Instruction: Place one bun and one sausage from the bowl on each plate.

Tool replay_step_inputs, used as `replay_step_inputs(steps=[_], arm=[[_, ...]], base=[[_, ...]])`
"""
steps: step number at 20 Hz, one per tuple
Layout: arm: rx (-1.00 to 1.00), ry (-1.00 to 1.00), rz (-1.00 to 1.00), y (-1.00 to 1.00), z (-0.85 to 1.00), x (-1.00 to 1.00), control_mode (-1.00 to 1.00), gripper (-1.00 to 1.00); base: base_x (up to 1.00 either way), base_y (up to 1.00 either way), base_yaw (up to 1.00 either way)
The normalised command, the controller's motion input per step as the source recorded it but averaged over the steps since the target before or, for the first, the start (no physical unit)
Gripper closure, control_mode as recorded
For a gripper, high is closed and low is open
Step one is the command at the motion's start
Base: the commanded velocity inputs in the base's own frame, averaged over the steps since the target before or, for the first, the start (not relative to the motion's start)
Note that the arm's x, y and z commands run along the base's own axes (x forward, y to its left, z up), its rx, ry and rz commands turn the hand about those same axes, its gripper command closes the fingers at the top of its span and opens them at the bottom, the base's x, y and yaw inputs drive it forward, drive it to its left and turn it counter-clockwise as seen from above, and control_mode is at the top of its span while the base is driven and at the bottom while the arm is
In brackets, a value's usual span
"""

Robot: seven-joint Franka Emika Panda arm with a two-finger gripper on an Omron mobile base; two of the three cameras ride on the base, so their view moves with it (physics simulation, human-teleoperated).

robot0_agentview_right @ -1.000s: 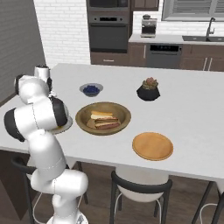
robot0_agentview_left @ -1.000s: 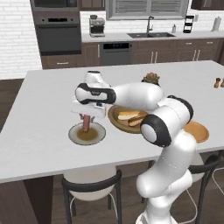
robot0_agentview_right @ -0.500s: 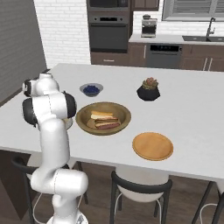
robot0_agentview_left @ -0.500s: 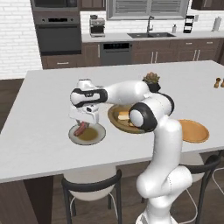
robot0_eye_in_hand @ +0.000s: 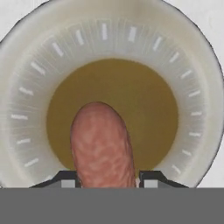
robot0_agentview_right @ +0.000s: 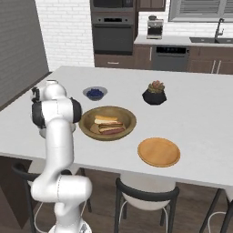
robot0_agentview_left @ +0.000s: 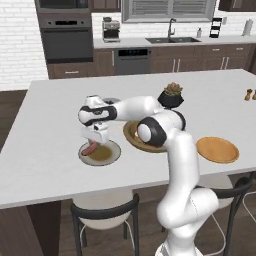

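Pincer (robot0_agentview_left: 93,142): it is closed on a sausage (robot0_eye_in_hand: 103,146), with one finger on each side of it; the jaws stand only as wide as the sausage is thick.
Sausage: it hangs down from the pincer, and its free end is over the olive-brown centre of the grey plate (robot0_agentview_left: 113,156). In the left base view the lower end seems at or just above the plate; I cannot tell if it touches.
Grey plate: it is on the worktop (robot0_agentview_left: 45,125), left of the bowl (robot0_agentview_right: 129,119). I see no bun on it.
Bowl: one pale bun and one reddish sausage, perhaps more, lie in the middle of it.
Orange plate (robot0_agentview_right: 159,151): nothing lies on it; it is on the other side of the bowl, near the front edge.
Progress: I judge the task is at its first placing. No item is released on any plate yet. Left to do: let this sausage go, bring a bun here, then a bun and a sausage to the orange plate.
Around: a small berry dish (robot0_agentview_right: 95,93) and a plant pot (robot0_agentview_right: 154,93) stand behind the bowl.
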Motion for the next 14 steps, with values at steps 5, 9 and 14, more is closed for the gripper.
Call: replay_step_inputs(steps=[5, 9, 14], arm=[[-0.08, 0.00, -0.14, 0.00, -0.43, 0.18, -1.00, -1.00], [-0.05, -0.04, -0.11, -0.05, -0.21, -0.05, -1.00, -1.00], [0.00, -0.19, -0.01, -0.24, 0.00, -0.38, -1.00, -1.00]], base=[[0.00, 0.00, 0.00], [0.00, 0.00, 0.00], [0.00, 0.00, 0.00]])
